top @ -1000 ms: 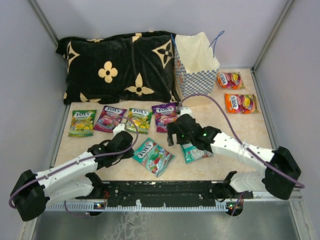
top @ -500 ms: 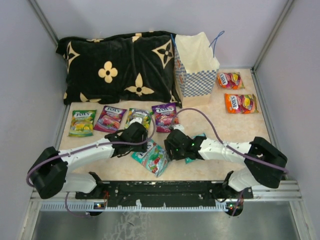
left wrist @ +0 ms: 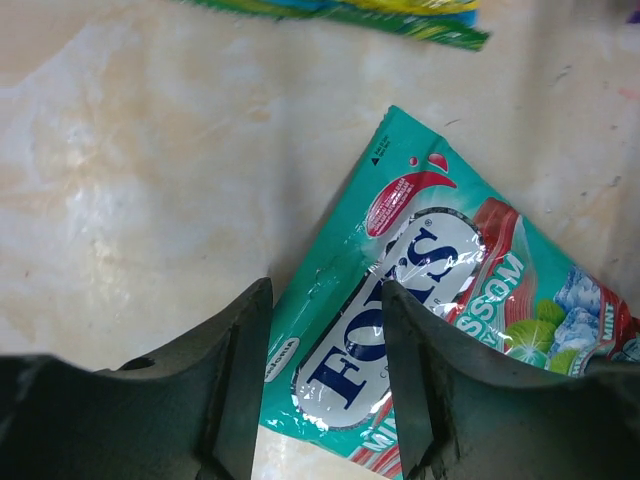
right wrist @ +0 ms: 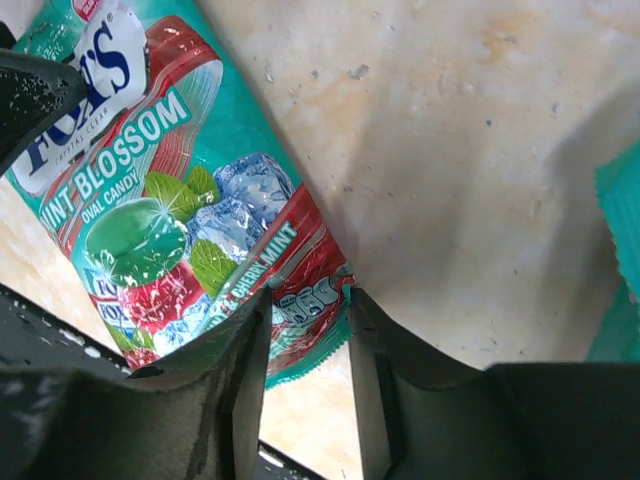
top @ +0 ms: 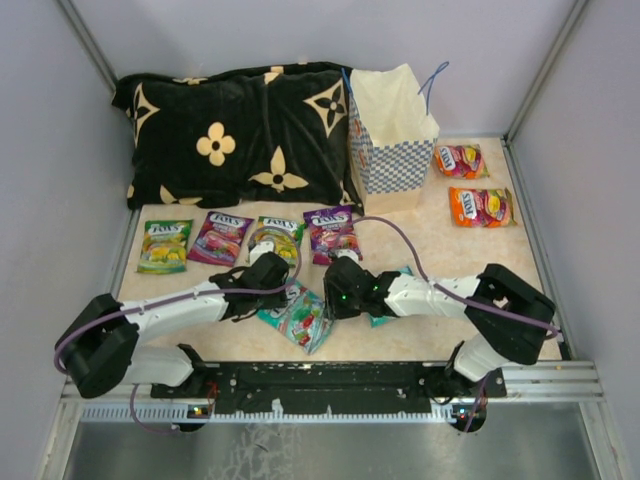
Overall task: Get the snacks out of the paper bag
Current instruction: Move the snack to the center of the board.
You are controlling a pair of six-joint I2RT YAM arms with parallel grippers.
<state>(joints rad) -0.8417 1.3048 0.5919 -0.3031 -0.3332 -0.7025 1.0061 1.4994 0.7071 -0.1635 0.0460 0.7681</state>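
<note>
Looks like we're nearly done: eight snacks (top: pixel 218 237) lie out on the worktop (top: pixel 470 262). None show inside the paper bag (top: pixel 386 165), though we can't see its bottom. Left end effector (left wrist: pixel 325 300) straddles the front teal packet (top: pixel 300 316), fingers apart. Right end effector (right wrist: pixel 308 300) is narrowly apart around its corner.

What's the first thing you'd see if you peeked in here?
The left pincer and right pincer meet at the front middle of the table, each open over one end of the same teal candy packet. At the back lies a black cushion with tan flowers, and a checkered paper bag stands upright just right of it. A row of bright packets lies in front of the cushion.
</note>
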